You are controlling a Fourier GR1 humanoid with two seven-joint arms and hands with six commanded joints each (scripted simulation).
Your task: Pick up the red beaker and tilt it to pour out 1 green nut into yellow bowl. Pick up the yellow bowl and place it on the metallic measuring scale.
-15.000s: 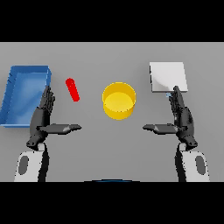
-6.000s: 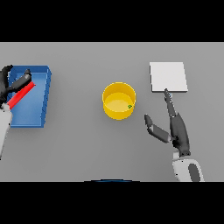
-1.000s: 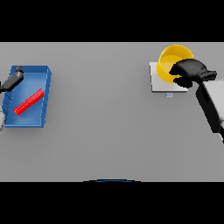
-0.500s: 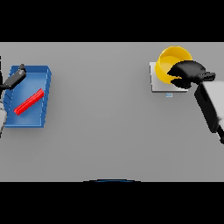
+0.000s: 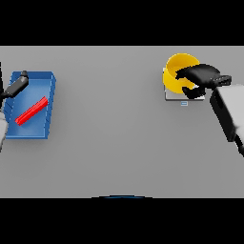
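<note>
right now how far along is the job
Nearly finished. The red beaker lies in the blue tray, so pouring looks over, though the nut is not visible. The right robot hand grips the rim of the yellow bowl, which sits over the metallic scale. Left to do: let go and withdraw. The left robot hand idles above the tray.

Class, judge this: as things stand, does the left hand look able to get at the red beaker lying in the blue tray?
Probably yes: the left hand hangs over the open-topped blue tray, nothing covering the red beaker.
</note>
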